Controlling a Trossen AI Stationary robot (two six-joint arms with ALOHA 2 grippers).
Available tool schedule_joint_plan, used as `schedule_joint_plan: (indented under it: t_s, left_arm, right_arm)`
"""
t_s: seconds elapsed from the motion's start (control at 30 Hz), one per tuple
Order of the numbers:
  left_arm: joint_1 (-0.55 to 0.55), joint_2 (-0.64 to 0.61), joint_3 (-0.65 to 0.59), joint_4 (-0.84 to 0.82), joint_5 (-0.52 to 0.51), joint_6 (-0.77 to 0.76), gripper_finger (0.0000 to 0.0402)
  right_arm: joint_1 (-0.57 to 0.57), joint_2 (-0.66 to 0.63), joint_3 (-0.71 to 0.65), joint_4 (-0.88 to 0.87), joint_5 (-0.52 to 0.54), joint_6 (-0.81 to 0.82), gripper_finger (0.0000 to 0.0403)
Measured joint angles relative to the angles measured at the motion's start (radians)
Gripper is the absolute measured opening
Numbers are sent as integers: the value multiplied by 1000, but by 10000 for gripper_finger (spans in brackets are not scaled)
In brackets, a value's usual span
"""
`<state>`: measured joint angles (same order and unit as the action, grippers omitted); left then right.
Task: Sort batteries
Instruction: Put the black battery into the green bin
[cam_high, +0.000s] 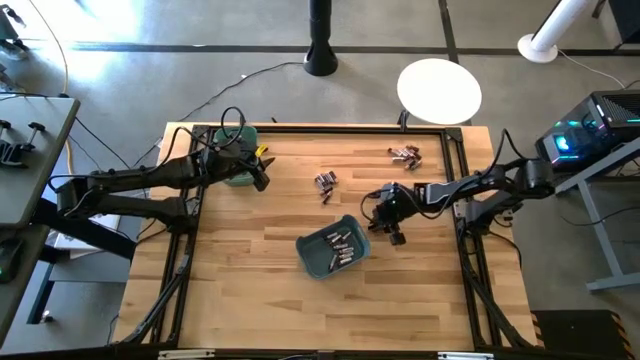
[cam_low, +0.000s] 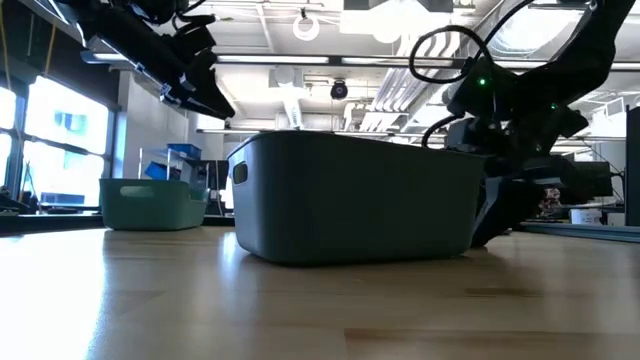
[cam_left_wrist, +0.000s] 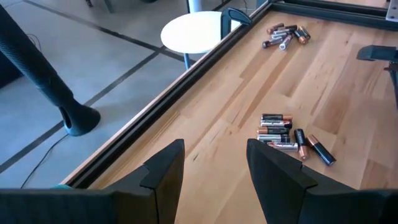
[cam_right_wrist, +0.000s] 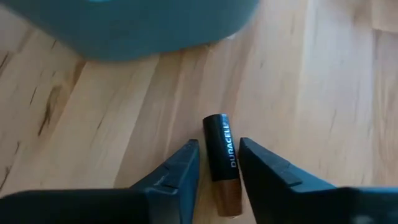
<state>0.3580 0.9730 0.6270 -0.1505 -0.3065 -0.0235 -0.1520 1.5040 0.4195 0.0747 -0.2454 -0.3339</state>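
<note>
1 battery lies flat between the right gripper fingers, black end toward the teal bin.

My two arms were dark, almost black, built of slim round links joined by thicker housings. Black cables looped loosely off the upper part of each arm. My left gripper ended in two broad, angular matte-black fingers with stepped, faceted inner faces. My right gripper had the same dark, wedge-shaped fingers, their edges bevelled and plain.
</note>
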Motion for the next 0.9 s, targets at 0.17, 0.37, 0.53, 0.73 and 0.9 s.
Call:
schedule_joint_plan:
  t_s: [0.17,0.37,0.53,0.73,0.9]
  left_arm:
    - [0,0,0,-7,2,15,166]
    - [0,0,0,-8,2,51,166]
    - [0,3,0,-8,24,60,166]
    - [0,31,-10,61,36,72,166]
    - [-8,67,-129,394,176,175,166]
  right_arm:
    - [0,-2,-42,52,38,241,54]
    - [40,-21,-105,189,103,477,31]
    - [59,-127,-126,172,382,590,30]
    - [38,-275,-126,218,757,658,30]
    - [46,-303,-125,594,768,580,30]
